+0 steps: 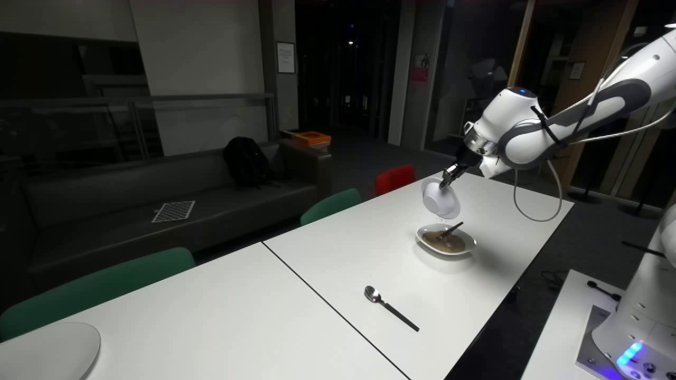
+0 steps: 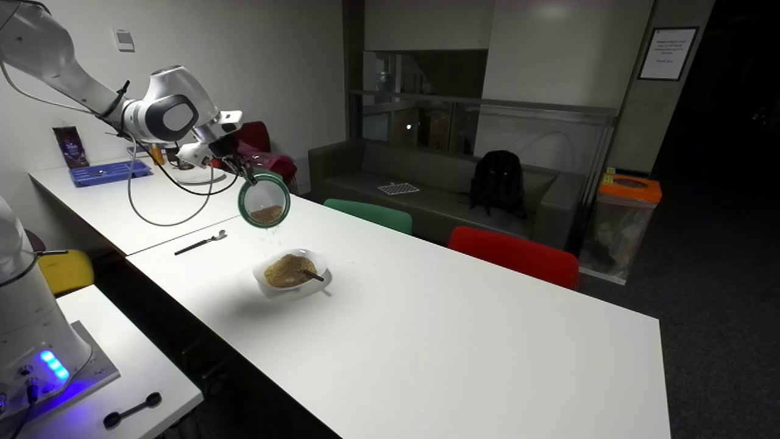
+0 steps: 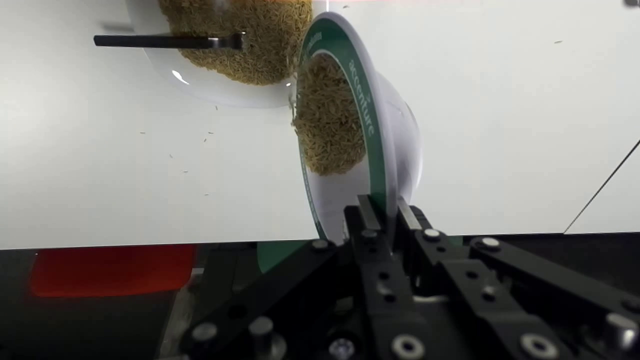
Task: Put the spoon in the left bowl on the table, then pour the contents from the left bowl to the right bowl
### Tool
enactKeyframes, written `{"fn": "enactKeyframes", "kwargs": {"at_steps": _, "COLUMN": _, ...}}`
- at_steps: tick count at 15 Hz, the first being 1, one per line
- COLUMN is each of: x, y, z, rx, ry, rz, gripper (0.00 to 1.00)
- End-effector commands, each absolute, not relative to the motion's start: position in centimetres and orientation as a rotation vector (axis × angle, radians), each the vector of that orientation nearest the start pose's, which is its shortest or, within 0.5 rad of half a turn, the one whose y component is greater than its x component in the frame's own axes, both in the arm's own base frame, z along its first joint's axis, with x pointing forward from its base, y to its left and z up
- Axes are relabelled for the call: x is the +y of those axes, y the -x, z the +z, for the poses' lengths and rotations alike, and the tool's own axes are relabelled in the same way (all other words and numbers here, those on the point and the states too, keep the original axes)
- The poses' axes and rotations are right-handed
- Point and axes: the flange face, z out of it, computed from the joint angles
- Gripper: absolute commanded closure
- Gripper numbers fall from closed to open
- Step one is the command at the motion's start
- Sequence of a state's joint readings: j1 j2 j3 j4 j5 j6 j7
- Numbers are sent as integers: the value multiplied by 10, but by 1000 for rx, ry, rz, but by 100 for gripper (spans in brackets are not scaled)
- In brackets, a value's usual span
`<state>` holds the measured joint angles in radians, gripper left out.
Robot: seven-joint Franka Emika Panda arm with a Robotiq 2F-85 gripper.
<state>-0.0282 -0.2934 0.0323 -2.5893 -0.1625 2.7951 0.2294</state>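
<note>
Pincer (image 3: 389, 210) clamps L bowl (image 3: 400, 125) by its rim, tipped twd R bowl (image 3: 220, 93); grain (image 3: 330, 120) in 2 bowls. Spoon (image 3: 150, 42) in R bowl. Pour in hand, prob. midway. Next: tilt L bowl more, slowly, keeping it over R bowl.

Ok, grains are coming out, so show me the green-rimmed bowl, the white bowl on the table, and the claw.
Green-rimmed bowl (image 2: 267, 191): in an exterior view, on its bare inside wall.
White bowl (image 3: 215, 90): in the wrist view, on a bare stretch of inner wall.
Claw (image 3: 388, 212): in the wrist view, midway between its fingertips.
</note>
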Motion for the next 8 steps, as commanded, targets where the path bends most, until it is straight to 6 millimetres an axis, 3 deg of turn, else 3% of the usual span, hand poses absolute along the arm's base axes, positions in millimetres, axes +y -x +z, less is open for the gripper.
{"fn": "enactKeyframes", "kwargs": {"at_steps": 1, "x": 2, "y": -445, "z": 424, "rx": 114, "ry": 3039, "rz": -864, "gripper": 97}}
{"fn": "enactKeyframes", "kwargs": {"at_steps": 8, "x": -6, "y": -443, "z": 427, "rx": 133, "ry": 3013, "rz": -869, "gripper": 97}}
